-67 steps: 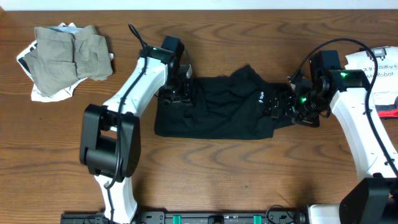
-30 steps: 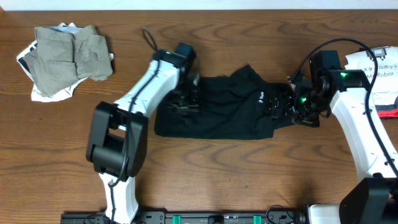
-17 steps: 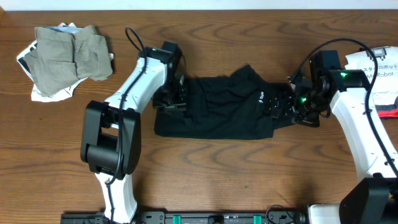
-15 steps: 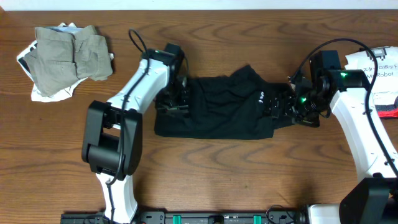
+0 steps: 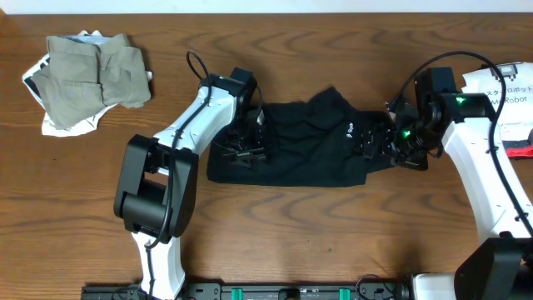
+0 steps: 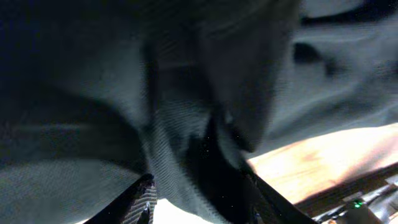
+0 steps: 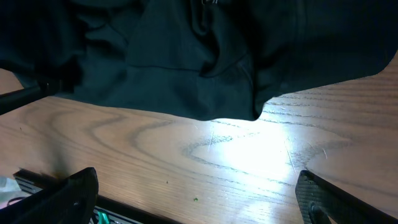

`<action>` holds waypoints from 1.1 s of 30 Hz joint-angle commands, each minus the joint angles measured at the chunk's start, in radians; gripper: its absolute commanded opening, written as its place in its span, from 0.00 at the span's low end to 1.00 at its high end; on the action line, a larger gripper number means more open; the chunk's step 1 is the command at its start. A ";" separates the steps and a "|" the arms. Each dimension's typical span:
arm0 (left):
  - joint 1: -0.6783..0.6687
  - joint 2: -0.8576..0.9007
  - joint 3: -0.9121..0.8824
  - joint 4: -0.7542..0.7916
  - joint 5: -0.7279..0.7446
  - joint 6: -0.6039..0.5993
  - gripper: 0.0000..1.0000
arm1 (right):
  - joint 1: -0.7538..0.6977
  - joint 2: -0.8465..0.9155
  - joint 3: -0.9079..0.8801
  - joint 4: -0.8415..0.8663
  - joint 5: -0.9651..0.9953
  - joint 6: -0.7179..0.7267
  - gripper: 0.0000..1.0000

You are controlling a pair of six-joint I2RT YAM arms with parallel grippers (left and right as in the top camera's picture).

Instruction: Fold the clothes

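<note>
The black shirt (image 5: pixel 291 154) lies bunched in a rough rectangle mid-table, its small white mark (image 5: pixel 351 129) near the right end. My left gripper (image 5: pixel 246 146) is down on the shirt's left part. In the left wrist view the black fabric (image 6: pixel 186 112) fills the frame and a fold runs between the fingers (image 6: pixel 144 202), which are part open. My right gripper (image 5: pixel 372 143) sits at the shirt's right edge, open and empty. In the right wrist view its fingers (image 7: pixel 81 186) stand wide apart over bare wood, with the shirt's hem (image 7: pixel 186 81) just beyond.
A grey-khaki garment (image 5: pixel 96 71) lies folded on a white printed one (image 5: pixel 50 125) at the back left. A white printed cloth (image 5: pixel 504 92) and something red (image 5: pixel 523 150) lie at the right edge. Cables run from both arms.
My left gripper has shifted left and right along the shirt's left end and now sits a little lower and further right. The right arm has not moved.
</note>
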 commanded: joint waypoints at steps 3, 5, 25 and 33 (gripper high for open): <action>-0.026 -0.024 -0.003 0.028 0.046 -0.010 0.48 | 0.006 0.006 -0.003 0.000 -0.007 0.011 0.99; -0.041 -0.024 -0.003 0.040 0.046 -0.011 0.48 | 0.006 0.006 -0.003 0.000 -0.007 0.011 0.99; -0.153 -0.090 0.000 0.099 0.029 0.006 0.43 | 0.006 0.006 -0.003 0.000 -0.007 0.011 0.99; -0.048 -0.234 0.045 0.116 -0.172 0.003 0.45 | 0.006 0.006 -0.003 0.000 -0.007 0.011 0.99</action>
